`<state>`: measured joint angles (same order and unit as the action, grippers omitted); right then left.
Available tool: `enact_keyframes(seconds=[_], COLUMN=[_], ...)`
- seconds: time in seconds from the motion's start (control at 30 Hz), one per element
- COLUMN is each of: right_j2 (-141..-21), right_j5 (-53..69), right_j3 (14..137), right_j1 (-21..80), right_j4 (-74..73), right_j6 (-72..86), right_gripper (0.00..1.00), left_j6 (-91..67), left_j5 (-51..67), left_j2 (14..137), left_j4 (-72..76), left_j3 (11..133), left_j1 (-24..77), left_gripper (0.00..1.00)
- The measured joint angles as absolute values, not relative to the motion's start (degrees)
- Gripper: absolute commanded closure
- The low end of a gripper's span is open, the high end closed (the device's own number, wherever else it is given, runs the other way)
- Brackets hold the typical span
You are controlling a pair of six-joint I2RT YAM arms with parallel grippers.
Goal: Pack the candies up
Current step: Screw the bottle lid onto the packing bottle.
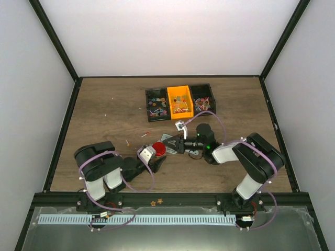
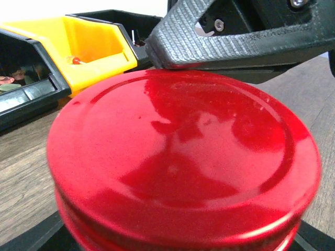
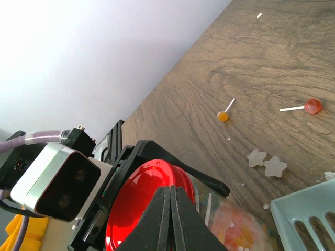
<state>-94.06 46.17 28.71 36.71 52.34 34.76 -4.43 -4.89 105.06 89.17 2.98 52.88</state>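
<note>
Going left to right: off to the left of the left gripper (image 1: 155, 155) there's a big stretch of bare table (image 1: 104, 115) running out to the black side rail (image 1: 62, 130), so plenty of room that way. A couple of loose lollipops (image 3: 223, 116) lie out there, well apart from the fingers.

The left gripper is spread wide and clamped round a clear jar (image 3: 209, 204), one finger on each side, just under the red lid (image 2: 183, 162). Some of the candies (image 3: 238, 227) show through the jar wall, so those sit right inside the left gripper's hold. More of them are in the three bins (image 1: 148, 104) on the far side of both grippers, with the yellow bin (image 2: 97, 39) in the middle.

The right gripper (image 3: 170, 192) comes in from the right with its fingers pressed flat together and nothing between them. Its tips are over the lid's edge, but I can't tell if they actually touch. A teal scoop (image 3: 303, 219) lies beneath it, showing on both sides, with two white star sweets (image 3: 266, 162) near the scoop, touching each other.

Right of the right arm it's open wood again up to the right rail (image 1: 272, 130). A broad stretch of wood separates both grippers from the near edge.
</note>
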Motion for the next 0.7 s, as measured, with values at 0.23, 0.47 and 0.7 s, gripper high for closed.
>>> enact_keyframes(seconds=[0.23,0.47,0.7], right_j2=[-94.11,-94.11,-93.73], right_j5=[44.75,40.45,36.38], right_j3=[25.76,24.08,20.82], right_j1=[37.12,38.94,40.75], right_j4=[57.78,61.28,66.19], right_j6=[37.39,38.65,40.18], right_gripper=[0.99,0.99,0.99], left_j6=[-4.54,-4.86,-5.02], left_j5=[-4.91,-4.89,-4.78], left_j2=[105.10,104.97,104.86], left_j4=[89.19,89.19,89.19], left_j3=[2.92,2.76,2.61], left_j1=[52.86,52.86,52.82], left_gripper=[0.30,0.30,0.30])
